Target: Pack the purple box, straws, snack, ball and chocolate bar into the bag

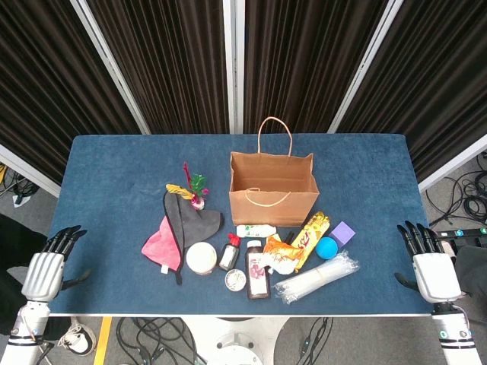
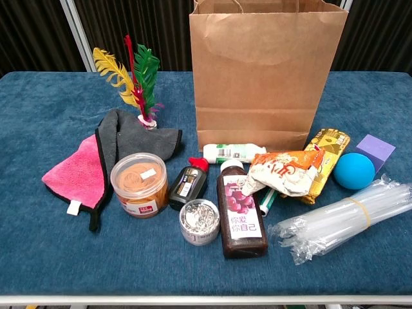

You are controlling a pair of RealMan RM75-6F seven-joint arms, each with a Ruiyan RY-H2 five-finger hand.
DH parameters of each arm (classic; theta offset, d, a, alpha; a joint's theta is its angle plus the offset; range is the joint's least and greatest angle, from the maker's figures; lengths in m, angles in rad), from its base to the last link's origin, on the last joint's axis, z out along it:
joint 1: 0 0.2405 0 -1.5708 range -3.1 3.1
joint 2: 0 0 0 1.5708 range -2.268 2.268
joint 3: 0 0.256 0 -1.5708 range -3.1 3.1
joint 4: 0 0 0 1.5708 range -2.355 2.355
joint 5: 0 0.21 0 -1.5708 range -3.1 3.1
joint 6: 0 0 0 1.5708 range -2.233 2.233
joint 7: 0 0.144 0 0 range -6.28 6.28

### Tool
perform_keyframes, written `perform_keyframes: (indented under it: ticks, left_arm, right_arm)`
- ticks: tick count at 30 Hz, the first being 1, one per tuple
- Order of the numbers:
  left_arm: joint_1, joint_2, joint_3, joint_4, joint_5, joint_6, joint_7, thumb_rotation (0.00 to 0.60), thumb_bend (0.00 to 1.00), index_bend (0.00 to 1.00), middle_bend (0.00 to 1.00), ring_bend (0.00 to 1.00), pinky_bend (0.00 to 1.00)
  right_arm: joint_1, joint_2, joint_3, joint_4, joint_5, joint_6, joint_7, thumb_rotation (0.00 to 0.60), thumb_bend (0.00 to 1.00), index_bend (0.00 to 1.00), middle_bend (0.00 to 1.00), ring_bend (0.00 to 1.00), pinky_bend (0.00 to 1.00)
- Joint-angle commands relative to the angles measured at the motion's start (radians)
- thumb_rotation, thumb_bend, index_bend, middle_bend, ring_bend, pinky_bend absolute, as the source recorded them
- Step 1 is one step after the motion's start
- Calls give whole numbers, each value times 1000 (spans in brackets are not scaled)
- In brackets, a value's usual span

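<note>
A brown paper bag [image 1: 272,186] [image 2: 264,71] stands upright and open mid-table. In front of it to the right lie a small purple box [image 1: 343,232] [image 2: 375,149], a blue ball [image 1: 327,247] [image 2: 353,170], a gold-wrapped chocolate bar [image 1: 311,237] [image 2: 326,158], an orange-and-white snack packet [image 1: 280,255] [image 2: 283,172] and a banded bundle of clear straws [image 1: 316,277] [image 2: 347,219]. My left hand [image 1: 46,270] hangs open off the table's left front corner. My right hand [image 1: 428,266] is open off the right front corner. Neither touches anything.
Left of the bag lie a feathered shuttlecock [image 1: 195,188] and a grey-and-pink cloth [image 1: 163,245]. A round tub [image 1: 202,258], a small dark bottle [image 1: 229,252], a small clear tub of metal clips [image 1: 236,280], a purple juice bottle [image 1: 257,270] and a white tube [image 1: 256,230] are near the front.
</note>
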Motion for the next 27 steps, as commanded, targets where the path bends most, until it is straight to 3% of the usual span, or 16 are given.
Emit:
perform_keyframes:
  ticks: [1,9,18,23,27]
  left_arm:
    - [-1,1,-2,-6,-3,-2,-1,600,225,227,240,158,251]
    - [-12,6,8,-16,9,-19,10,600,225,227,240,158,251]
    - [-12,-7,9,2,5,-19,-11,600,225,226,240,158,251]
    - [-5,-17,13,20,7,-10,-24,600,225,227,240,158,251]
    - [-4,-17,13,25,9,-3,-32,600,225,227,240,158,251]
  right_arm:
    - [-1,6,5,-5,1,6,2,600,0,0,42,0,99]
    - [3,25,13,-42,9,-1,20,600,0,0,42,0,99]
    - [49,87,30,-114,53,-106,33,600,0,0,61,0,99]
    - [100,86,40,-83,52,-174,1,600,0,0,99,0,99]
    - [159,38,52,8,36,-225,-14,600,0,27,159,7,96]
